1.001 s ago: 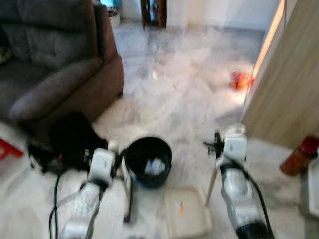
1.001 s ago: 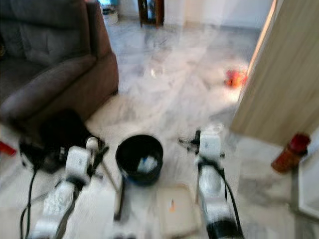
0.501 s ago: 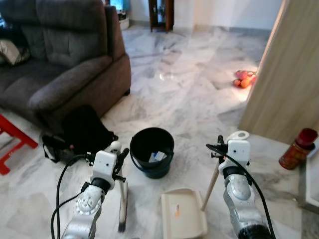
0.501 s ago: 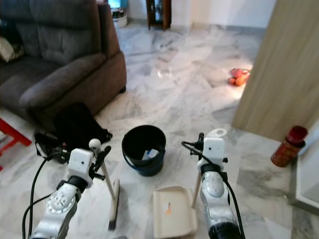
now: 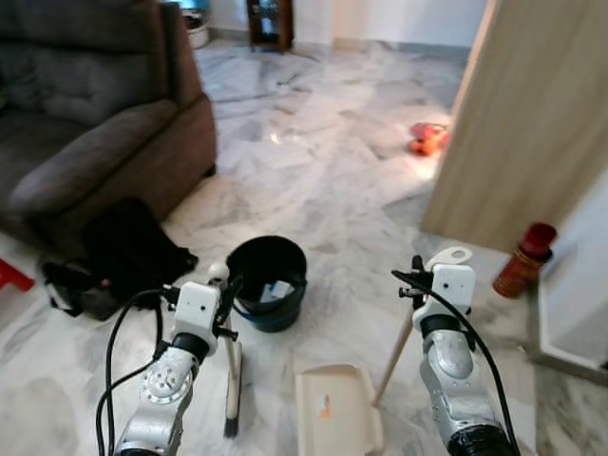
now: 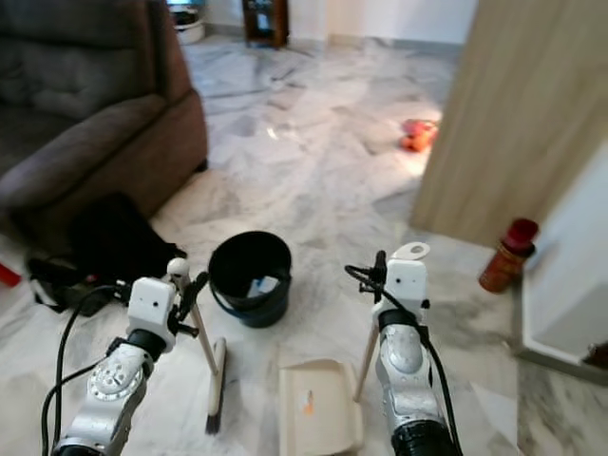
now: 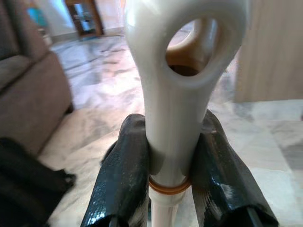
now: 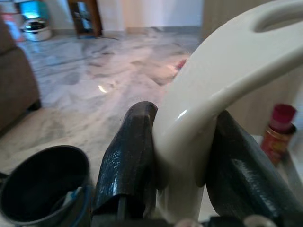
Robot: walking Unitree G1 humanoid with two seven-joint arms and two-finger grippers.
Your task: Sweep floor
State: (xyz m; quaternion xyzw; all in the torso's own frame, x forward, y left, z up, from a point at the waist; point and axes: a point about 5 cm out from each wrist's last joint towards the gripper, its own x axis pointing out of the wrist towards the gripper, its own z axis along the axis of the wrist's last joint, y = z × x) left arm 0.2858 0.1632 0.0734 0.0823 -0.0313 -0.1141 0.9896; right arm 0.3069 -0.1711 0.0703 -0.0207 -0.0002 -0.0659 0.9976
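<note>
The left gripper [image 7: 171,163] clamped the broom [image 5: 231,380] handle upright, bristles down. The right gripper [image 8: 182,151] gripped the dustpan [image 5: 334,410] handle (pan flat beside the bucket [image 5: 267,282], likely for emptying).

A bucket [image 5: 267,282] stands on the floor [image 5: 323,180] ahead, between the two arms, with a dustpan [image 5: 336,415] lying nearer, just right of a broom [image 5: 232,375]. A bag [image 5: 123,255] sits left of the bucket, before the sofa [image 5: 95,123]. A bottle [image 5: 524,258] stands far right beside the wooden panel [image 5: 532,114].

The marble floor [image 5: 323,171] carries a black bucket [image 5: 267,281]; just beside the bucket lie a dustpan [image 5: 334,410], a broom [image 5: 232,389], a black bag [image 5: 114,256].
</note>
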